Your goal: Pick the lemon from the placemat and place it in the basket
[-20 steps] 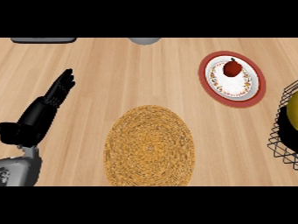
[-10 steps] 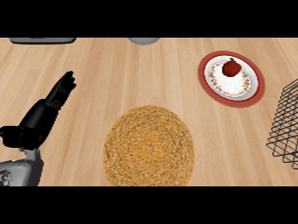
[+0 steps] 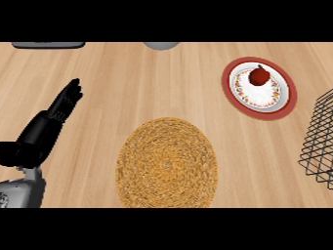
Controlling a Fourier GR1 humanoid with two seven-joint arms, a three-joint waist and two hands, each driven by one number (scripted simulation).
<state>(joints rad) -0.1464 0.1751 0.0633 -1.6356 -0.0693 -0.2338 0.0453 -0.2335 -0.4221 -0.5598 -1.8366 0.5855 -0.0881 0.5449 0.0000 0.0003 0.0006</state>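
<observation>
The left hand [image 3: 43,132] rests at the left of the head view, fingers straight and pointing up the counter [image 3: 126,83], holding nothing. To its right, lower down and near, lies the woven placemat [image 3: 167,162], and nothing sits on it. Further right and up from the hand stands a red-rimmed plate [image 3: 231,95] carrying a small red fruit [image 3: 260,75], which is not the lemon. At the far right, well apart from the hand, the black wire basket [image 3: 331,139] is cut by the frame edge. The lemon shows nowhere in this view; it cannot be told whether it lies in the part of the basket out of sight. The right hand is out of sight too. Judging from this, the step in hand is confirming the drop. To do that well, it is best to keep the left hand parked where it is, clear of the mat and plate, and to keep any withdrawal above the wire rim so the basket is not nudged.
</observation>
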